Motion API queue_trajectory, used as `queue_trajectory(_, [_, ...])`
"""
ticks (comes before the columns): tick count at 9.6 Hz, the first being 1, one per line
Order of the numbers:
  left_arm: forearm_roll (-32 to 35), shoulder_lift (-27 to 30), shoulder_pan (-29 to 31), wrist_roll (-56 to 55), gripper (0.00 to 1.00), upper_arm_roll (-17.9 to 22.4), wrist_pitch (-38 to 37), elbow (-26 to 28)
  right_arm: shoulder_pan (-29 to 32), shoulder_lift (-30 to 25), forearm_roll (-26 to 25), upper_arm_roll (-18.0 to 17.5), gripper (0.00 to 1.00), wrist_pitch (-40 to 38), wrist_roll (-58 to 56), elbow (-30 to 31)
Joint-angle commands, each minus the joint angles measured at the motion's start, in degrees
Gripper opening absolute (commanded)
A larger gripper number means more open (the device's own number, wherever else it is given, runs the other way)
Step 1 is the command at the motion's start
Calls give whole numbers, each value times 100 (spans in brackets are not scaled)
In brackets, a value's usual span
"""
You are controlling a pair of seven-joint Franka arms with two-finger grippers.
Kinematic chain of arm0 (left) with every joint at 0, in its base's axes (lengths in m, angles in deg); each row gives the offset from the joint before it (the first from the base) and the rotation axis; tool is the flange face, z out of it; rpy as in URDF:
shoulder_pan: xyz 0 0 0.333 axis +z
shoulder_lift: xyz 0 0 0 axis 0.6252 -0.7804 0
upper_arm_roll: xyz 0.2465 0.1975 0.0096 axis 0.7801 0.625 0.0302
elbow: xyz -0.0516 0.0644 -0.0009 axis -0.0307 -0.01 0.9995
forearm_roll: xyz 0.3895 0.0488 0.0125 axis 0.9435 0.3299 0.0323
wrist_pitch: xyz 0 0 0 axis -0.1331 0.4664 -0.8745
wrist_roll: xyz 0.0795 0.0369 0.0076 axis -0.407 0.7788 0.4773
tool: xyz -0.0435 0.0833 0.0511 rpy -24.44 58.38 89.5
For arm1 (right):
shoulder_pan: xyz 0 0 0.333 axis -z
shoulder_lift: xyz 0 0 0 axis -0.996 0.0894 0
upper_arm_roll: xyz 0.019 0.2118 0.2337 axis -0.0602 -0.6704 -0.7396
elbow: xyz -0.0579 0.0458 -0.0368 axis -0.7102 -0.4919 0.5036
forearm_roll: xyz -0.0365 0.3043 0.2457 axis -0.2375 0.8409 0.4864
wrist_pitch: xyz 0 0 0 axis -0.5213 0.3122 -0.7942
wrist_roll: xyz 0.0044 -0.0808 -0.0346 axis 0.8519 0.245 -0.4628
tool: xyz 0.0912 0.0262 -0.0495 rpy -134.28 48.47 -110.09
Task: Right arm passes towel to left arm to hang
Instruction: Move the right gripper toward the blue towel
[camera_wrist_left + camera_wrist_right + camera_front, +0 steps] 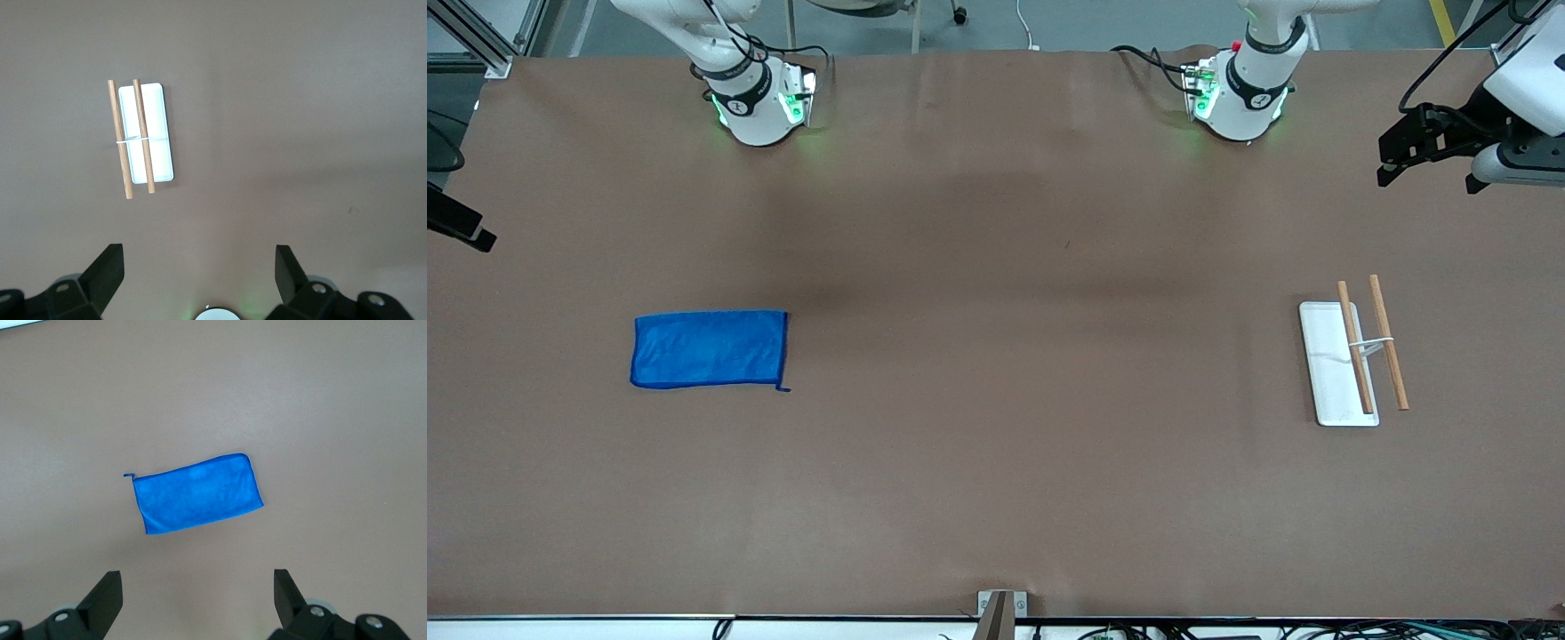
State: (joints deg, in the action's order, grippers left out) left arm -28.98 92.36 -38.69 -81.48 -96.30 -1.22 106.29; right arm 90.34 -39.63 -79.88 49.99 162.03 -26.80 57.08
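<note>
The blue towel [710, 348] lies flat on the brown table toward the right arm's end; it also shows in the right wrist view [197, 495]. My right gripper [198, 600] is open and empty, high above the table with the towel well below it. My left gripper [1389, 164] is open and empty, up in the air at the left arm's end of the table; in the left wrist view [200, 273] its jaws stand wide apart above bare table.
A white rack tray [1327, 382] with two wooden rods [1389, 342] stands toward the left arm's end, also in the left wrist view [159, 143]. The two arm bases [760, 102] stand along the table's top edge. A black part [458, 222] juts in at the right arm's end.
</note>
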Motion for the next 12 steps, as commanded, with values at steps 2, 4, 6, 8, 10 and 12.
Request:
queue_trajectory(2, [-11,-163,-1,-12,100,1,-54,-38,-3,-13,18,12,100,-36,-7,-5])
queue_trajectory(4, [-20,-154,8,-3,100,10,-54,-38,-29,5,10,12,100,-53,-16,-14])
queue_trajectory(6, [-81,-163,78,84,100,18,-63,-12,-72,153,1,-5,100,-53,-86,117])
queue_trajectory(8, [-81,-163,69,6,100,10,-63,-3,-108,408,1,3,100,766,-524,1000])
queue_trajectory(10, [-81,-163,69,5,100,-25,-63,5,-117,453,-43,3,100,2163,-534,2247])
queue_trajectory(12, [-81,-163,69,-3,100,-25,-63,-3,-82,907,-69,3,100,3587,-840,3015])
